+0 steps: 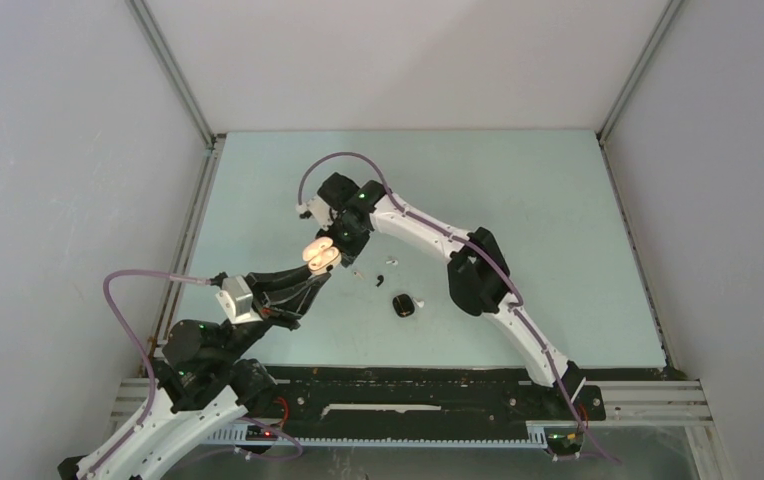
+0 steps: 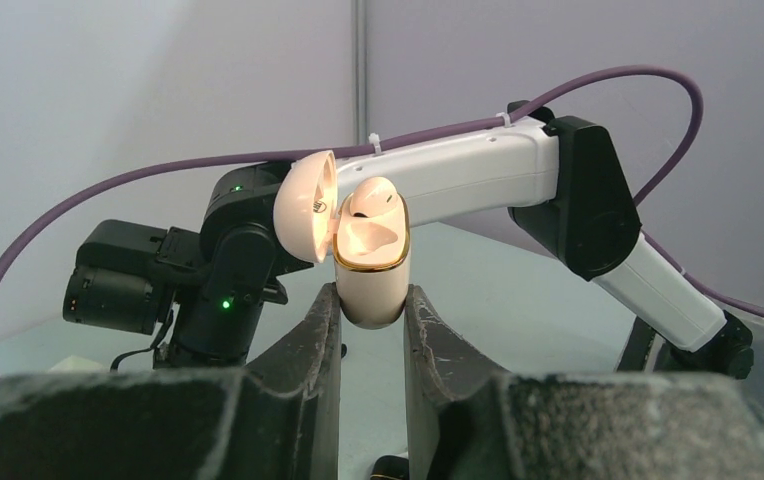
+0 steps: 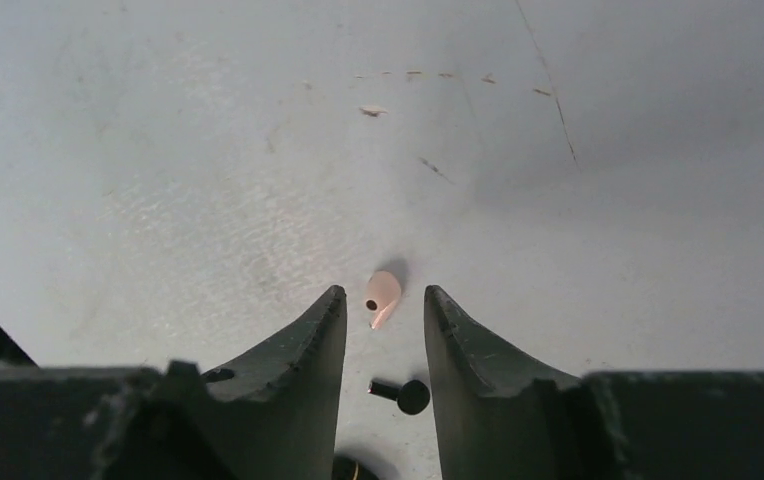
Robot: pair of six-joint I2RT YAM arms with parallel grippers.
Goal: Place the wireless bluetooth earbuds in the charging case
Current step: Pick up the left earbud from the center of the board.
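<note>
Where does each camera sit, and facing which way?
Top: overhead from the near side, looking down on the table; left arm and right arm show.
Left wrist: looks along left end effector at its open case; right arm behind.
Right wrist: looks down past right end effector at a pink bud.
Top and left wrist share the case.

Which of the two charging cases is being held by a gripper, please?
The pale case, lid open, clamped in the left gripper; the black case lies on the table.
</note>
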